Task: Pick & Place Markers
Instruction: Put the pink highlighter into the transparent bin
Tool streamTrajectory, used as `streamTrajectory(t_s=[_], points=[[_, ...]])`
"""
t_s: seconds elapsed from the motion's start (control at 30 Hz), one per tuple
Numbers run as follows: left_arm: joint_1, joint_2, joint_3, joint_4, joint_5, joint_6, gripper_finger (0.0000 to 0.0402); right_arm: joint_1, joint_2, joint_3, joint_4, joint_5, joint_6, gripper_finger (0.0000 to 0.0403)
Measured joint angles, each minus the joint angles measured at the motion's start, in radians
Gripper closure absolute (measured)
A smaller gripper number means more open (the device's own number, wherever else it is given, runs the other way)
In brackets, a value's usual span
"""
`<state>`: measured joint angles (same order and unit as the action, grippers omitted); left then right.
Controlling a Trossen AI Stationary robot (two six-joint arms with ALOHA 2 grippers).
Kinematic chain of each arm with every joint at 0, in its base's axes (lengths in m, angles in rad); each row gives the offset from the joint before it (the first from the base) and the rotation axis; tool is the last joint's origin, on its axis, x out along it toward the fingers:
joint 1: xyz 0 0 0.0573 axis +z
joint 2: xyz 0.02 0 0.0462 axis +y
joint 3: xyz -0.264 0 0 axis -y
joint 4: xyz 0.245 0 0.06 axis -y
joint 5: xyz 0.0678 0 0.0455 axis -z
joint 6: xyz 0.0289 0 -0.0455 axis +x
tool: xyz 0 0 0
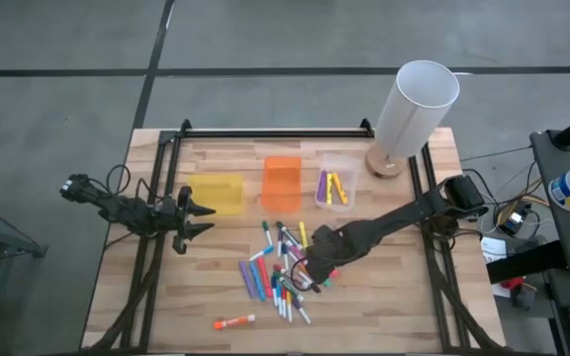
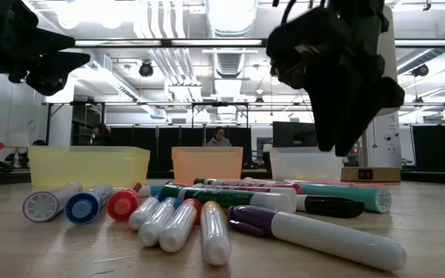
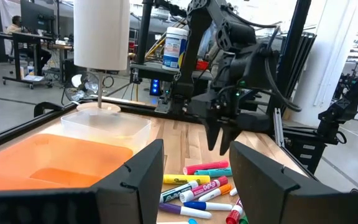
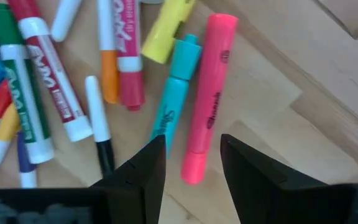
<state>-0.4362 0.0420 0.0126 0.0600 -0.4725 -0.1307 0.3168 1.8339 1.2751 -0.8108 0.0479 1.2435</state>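
The markers (image 1: 277, 269) lie in a loose pile on the wooden table, at its near middle. They also show in the low view (image 2: 207, 212). My right gripper (image 1: 311, 269) hangs open just above the pile's right side, fingers pointing down. In the right wrist view, a pink highlighter (image 4: 207, 99) and a teal marker (image 4: 174, 102) lie below the open gripper (image 4: 191, 149). The low view shows the fingers (image 2: 338, 143) clear of the markers. My left gripper (image 1: 204, 219) waits open and empty at the table's left, near the yellow bin (image 1: 216, 193).
An orange bin (image 1: 281, 181) and a clear bin (image 1: 349, 170) holding purple and yellow markers stand at the far middle. A white roll on a stand (image 1: 414, 109) is at the far right. An orange stick (image 1: 234, 322) lies near the front edge.
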Motion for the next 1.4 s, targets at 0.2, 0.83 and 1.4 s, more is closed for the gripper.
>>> streamTrajectory(t_s=[0.2, 0.83, 1.4], points=[[0.0, 0.0, 0.0, 0.0, 0.0, 0.0, 0.0223, 0.0, 0.0, -0.08, 0.105, -0.011, 0.041, 0.0255], [0.0, 0.0, 0.0, 0.0, 0.0, 0.0, 0.0223, -0.012, -0.003, -0.207, 0.195, -0.033, 0.069, 0.0322], [0.0, 0.0, 0.0, 0.0, 0.0, 0.0, 0.0223, -0.145, -0.028, 0.091, -0.226, 0.103, -0.167, 0.0353]])
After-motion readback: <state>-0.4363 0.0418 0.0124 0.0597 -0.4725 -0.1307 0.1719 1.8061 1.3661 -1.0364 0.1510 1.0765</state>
